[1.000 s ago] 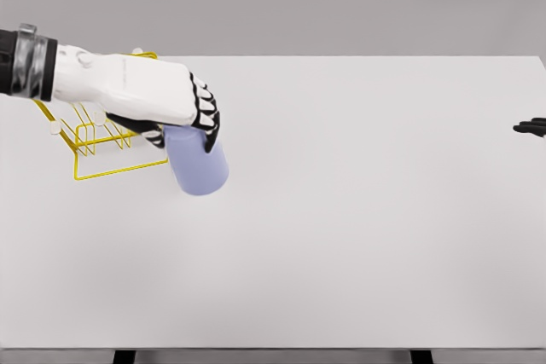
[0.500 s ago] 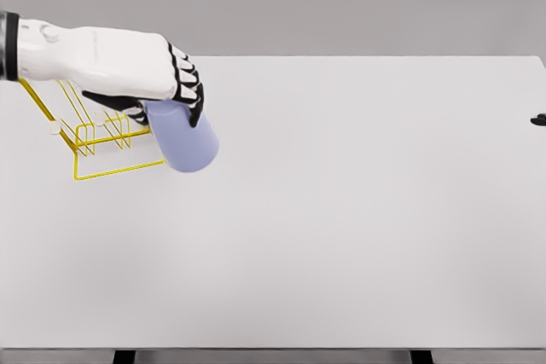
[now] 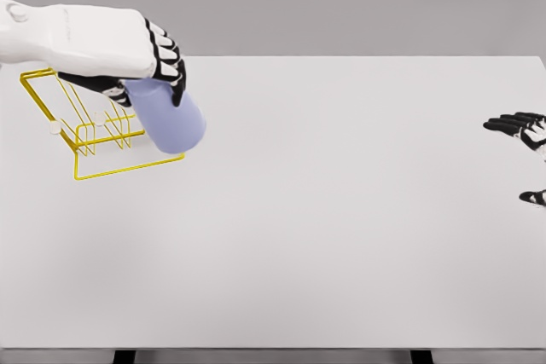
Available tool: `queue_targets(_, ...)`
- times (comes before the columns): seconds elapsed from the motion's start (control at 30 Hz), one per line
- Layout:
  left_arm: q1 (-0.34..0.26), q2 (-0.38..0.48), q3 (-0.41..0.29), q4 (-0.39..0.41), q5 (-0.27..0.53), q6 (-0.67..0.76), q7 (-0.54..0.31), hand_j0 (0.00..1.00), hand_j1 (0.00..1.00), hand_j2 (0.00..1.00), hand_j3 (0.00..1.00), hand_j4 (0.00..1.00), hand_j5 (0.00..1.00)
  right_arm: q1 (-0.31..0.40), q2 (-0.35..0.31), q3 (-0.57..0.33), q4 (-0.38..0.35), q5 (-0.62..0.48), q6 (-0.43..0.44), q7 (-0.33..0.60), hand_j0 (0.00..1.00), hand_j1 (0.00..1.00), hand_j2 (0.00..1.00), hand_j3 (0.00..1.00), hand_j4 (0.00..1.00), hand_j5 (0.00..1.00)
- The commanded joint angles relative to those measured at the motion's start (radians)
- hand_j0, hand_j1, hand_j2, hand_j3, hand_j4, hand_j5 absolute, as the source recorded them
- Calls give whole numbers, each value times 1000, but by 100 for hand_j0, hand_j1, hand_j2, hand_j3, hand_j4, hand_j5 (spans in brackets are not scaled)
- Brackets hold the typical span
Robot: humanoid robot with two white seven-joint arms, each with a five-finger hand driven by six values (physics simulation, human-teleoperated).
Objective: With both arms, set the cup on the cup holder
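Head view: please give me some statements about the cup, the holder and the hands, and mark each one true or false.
1. The left hand grasps the cup. True.
2. The cup is red. False: it is light blue.
3. The holder is yellow wire and stands near the table's left edge. True.
4. The right hand also touches the cup. False: it is at the far right edge, with open fingers, holding nothing.
5. The cup stands upright at the table's middle. False: it is tilted, held by the holder.

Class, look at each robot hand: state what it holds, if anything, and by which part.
The left robot hand grips the blue cup around its upper end. The right robot hand holds nothing.
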Motion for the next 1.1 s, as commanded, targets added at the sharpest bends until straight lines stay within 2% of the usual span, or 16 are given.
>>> queue_targets(0.0, 0, 12, 14, 2, 4, 3, 0, 49, 49, 49, 49, 49, 49, -17, -64, 219, -2, -3, 2, 0, 100, 100, 100, 100, 100, 100)
queue_targets(0.03, 0, 14, 22, 3, 4, 3, 0, 49, 49, 49, 49, 49, 49, -69, -81, 304, -2, 12, 2, 0, 100, 100, 100, 100, 100, 100)
queue_targets(0.07, 0, 14, 22, 5, 4, 3, 0, 49, 49, 49, 49, 49, 49, -103, -82, 350, -2, 29, 2, 0, 100, 100, 100, 100, 100, 100)
queue_targets(0.2, 1, 26, 23, 8, -2, 3, 0, 49, 49, 49, 49, 49, 49, -118, -82, 405, -2, 35, 2, 0, 100, 100, 100, 100, 100, 100)
queue_targets(0.27, 1, 40, 23, 8, 1, 3, 0, 49, 49, 49, 49, 49, 49, -135, -101, 393, -4, 40, 2, 0, 100, 100, 100, 100, 100, 100)
queue_targets(0.3, 1, 43, 23, 8, -1, 3, 0, 49, 49, 49, 49, 49, 49, -160, -153, 390, -4, 38, 2, 0, 100, 100, 100, 100, 100, 100)
queue_targets(0.33, 1, 49, 23, 8, -1, 3, 0, 49, 49, 49, 49, 49, 49, -155, -176, 388, -4, 38, 2, 0, 100, 100, 100, 100, 100, 100)
queue_targets(0.4, 1, 50, 23, 8, -4, 3, 0, 49, 49, 49, 49, 49, 49, -163, -99, 388, -2, 32, 2, 0, 100, 100, 100, 100, 100, 100)
queue_targets(0.47, 1, 50, 23, 9, -5, 3, 0, 49, 49, 49, 49, 49, 49, -166, -61, 394, -4, 35, 2, 0, 100, 100, 100, 100, 100, 100)
queue_targets(0.63, 8, 50, 23, 46, -13, 3, 0, 49, 49, 49, 49, 49, 49, -163, -46, 385, -2, 37, 2, 0, 100, 100, 100, 100, 100, 100)
queue_targets(1.07, 17, 47, 20, 114, -33, 3, 0, 49, 49, 49, 49, 49, 49, -152, -58, 384, -2, 38, 2, 0, 100, 100, 100, 100, 100, 100)
